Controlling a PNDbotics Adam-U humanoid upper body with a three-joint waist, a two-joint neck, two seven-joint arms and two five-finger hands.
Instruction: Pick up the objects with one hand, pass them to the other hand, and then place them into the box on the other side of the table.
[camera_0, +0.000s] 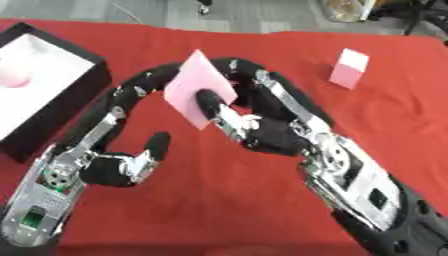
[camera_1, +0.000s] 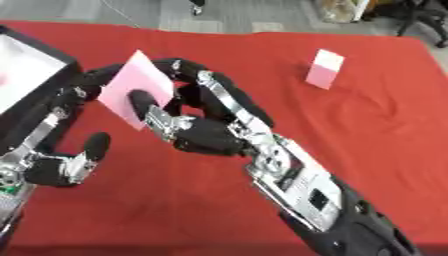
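A pink cube is being pinched mid-air by the right hand (camera_0: 262, 131) — thumb over its face — and offered to the left hand (camera_0: 131, 95), whose fingers are curving behind it, for transfer toward the black box (camera_0: 61, 95).

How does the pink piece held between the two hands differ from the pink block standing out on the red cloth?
The held pink piece is boxy, tilted on a corner; the pink block is also boxy and stands upright. The held piece is off the cloth, pinched by the right robot hand with the left robot hand's fingers curled behind it; the block sits alone, untouched, on the red cloth. The block's top looks paler than its lower part. Both are pink.
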